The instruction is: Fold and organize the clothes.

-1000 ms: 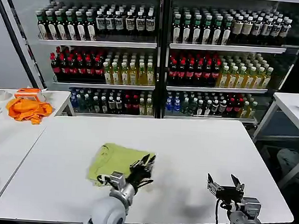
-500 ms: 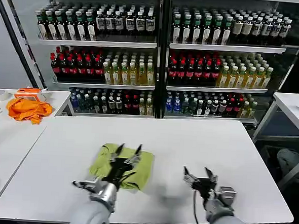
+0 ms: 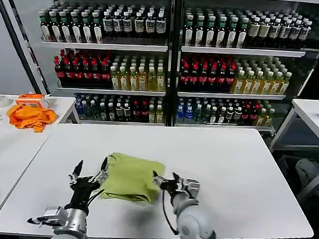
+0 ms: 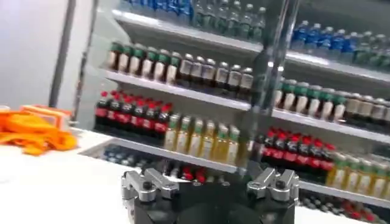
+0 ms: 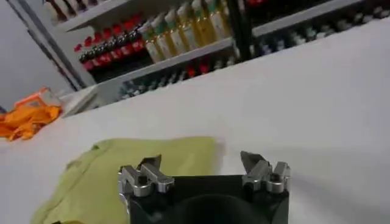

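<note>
T-shirt between both open claws

I'm working in what looks like a mock shop set up as a test lab. Straight ahead of me stands a tall drinks shelving unit, its shelves packed row on row with bottles: dark ones up top, red and yellow ones in the middle, blue and mixed ones lowest. In front of it are plain white tables, pushed together like workbenches. On the side table to my left lies a crumpled orange cloth.
</note>
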Controlling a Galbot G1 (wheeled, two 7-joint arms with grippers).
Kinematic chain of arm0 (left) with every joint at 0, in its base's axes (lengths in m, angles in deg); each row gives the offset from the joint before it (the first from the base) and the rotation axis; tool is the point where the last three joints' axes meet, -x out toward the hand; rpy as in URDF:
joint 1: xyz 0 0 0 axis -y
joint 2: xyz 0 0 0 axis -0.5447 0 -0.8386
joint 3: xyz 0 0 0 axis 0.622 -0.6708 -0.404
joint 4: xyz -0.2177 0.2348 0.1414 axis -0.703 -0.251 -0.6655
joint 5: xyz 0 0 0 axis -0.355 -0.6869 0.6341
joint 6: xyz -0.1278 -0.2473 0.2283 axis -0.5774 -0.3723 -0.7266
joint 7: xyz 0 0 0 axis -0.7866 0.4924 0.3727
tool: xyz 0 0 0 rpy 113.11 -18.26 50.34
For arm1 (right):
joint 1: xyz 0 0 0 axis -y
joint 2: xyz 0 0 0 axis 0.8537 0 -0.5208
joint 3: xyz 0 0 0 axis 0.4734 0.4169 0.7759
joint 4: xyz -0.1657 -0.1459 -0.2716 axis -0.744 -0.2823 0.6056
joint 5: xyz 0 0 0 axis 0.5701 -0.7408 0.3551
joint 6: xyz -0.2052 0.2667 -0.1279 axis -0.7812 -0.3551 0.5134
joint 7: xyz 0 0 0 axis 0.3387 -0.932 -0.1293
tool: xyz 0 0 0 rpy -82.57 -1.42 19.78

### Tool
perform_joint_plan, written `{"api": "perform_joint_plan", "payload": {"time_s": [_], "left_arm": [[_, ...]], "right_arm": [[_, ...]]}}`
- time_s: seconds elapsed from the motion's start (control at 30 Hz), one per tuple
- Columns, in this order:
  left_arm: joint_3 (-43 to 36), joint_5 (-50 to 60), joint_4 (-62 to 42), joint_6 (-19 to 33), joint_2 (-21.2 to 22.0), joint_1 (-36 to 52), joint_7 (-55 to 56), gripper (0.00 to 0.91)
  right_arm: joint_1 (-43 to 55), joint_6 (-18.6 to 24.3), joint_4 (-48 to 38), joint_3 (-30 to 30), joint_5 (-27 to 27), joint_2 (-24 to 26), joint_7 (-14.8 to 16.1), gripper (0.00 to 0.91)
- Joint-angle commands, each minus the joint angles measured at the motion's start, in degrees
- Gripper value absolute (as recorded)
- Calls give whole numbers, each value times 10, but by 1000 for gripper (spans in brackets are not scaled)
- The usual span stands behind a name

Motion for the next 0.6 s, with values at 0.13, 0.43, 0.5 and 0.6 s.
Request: {"api": "perform_joint_plan", "payload": {"time_s": [0.13,0.43,0.5,0.6], "left_arm": [[43,22,24,16,8,-53,6,907],[36,24,22,16,8,-52,5,907],[35,24,20,16,7,-50,5,907],[34,23,20,16,6,-50,5,907]], "right_arm": [[65,5,-97,63,-34,-54,-52,806],[56,9,-95,57,-34,-53,-63,0],[54,11,-94,56,-34,-53,-63,0],[52,12,-94,54,-34,-52,-64,0]]}}
